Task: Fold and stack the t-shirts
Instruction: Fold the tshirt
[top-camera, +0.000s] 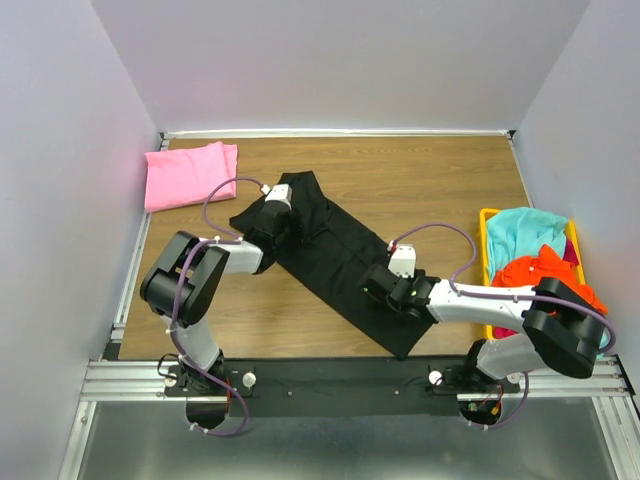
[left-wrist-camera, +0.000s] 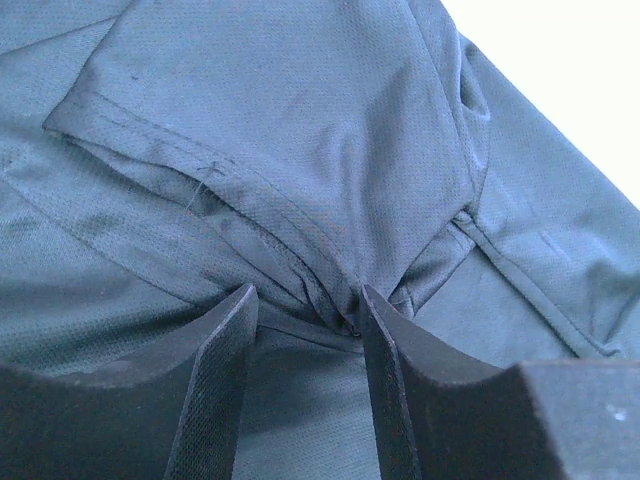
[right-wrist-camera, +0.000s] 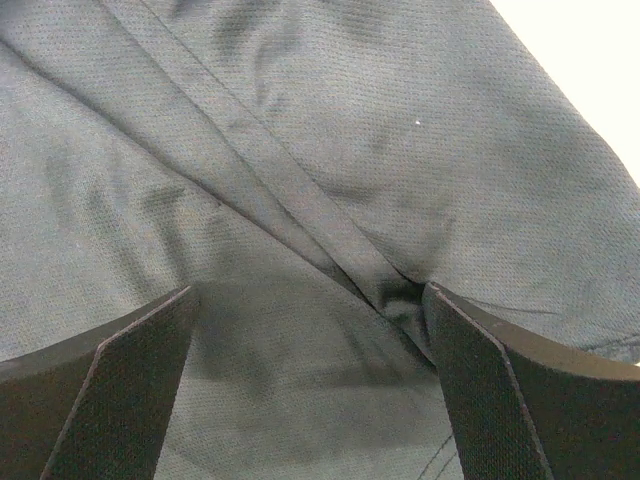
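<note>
Wood table (top-camera: 420, 180): black t-shirt (top-camera: 340, 250) under part-open left jaws, right jaws wide (pink t-shirt (top-camera: 188, 174) aside).

A black t-shirt (top-camera: 335, 255) is lying on a brown wood-grain tabletop (top-camera: 420, 185), a pink t-shirt (top-camera: 188, 174) is showing at the far left, and teal (top-camera: 525, 232) and orange (top-camera: 545, 278) shirts are filling a yellow bin (top-camera: 487, 222).

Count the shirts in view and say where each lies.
4 at least: pink shirt folded far left, black shirt spread mid-table, teal shirt and orange shirt heaped in the yellow bin; more may hide beneath.
</note>
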